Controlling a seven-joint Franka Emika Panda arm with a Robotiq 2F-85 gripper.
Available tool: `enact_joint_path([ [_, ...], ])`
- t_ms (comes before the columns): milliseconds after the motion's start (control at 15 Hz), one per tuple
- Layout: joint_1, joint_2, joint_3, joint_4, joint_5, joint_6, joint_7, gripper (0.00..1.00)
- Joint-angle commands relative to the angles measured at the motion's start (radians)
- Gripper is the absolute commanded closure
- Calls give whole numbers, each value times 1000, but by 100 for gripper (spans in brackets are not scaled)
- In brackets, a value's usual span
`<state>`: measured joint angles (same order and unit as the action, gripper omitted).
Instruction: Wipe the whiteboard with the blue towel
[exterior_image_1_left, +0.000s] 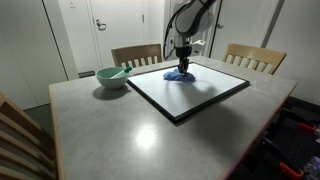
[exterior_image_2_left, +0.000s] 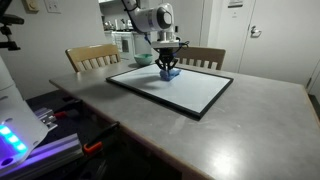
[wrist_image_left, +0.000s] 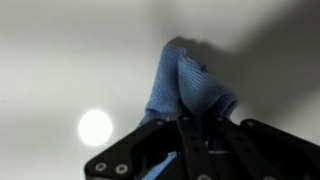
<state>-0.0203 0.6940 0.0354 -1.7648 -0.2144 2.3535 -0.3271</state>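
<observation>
Wrist view: black pincer (wrist_image_left: 188, 130) enters from bottom of frame, fingers clenched on the blue towel (wrist_image_left: 185, 85). Cloth is bunched into a ridge that sticks out past the fingertips and meets the glossy white whiteboard (wrist_image_left: 60, 60). Round bright light reflection (wrist_image_left: 96, 127) shows on the whiteboard just beside the towel; a soft shadow falls on the whiteboard on the towel's other side.

Exterior views: whiteboard w/ thin black frame lies flat on a grey counter (exterior_image_1_left: 120, 135), roughly lined up with the counter edges. White robot arm (exterior_image_2_left: 152, 20) reaches down over the whiteboard's far part, pincer pointing straight down. Blue towel sits under it on the whiteboard surface, inside the frame, near the far edge – a small blue lump, touching the board. Rest of the whiteboard is plain white w/ some glare.

Teal-green bowl (exterior_image_1_left: 112, 77) stands on the counter just off the whiteboard, beside one far corner, not touching the frame. Two wooden chairs (exterior_image_2_left: 92, 57) stand beyond the whiteboard's far side – backs upright, pushed to the counter. Doors & pale walls lie further back beyond the whiteboard.
</observation>
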Motion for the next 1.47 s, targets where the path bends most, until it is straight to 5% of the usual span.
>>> enact_joint_path([
  [0,9,25,39,27,7,22,-41,97],
  [600,16,99,94,138,12,-4,-141,97],
  [1067,21,155,69,231,-4,-47,-161,97],
  [1400,26,126,1,187,-38,-38,-92,97],
])
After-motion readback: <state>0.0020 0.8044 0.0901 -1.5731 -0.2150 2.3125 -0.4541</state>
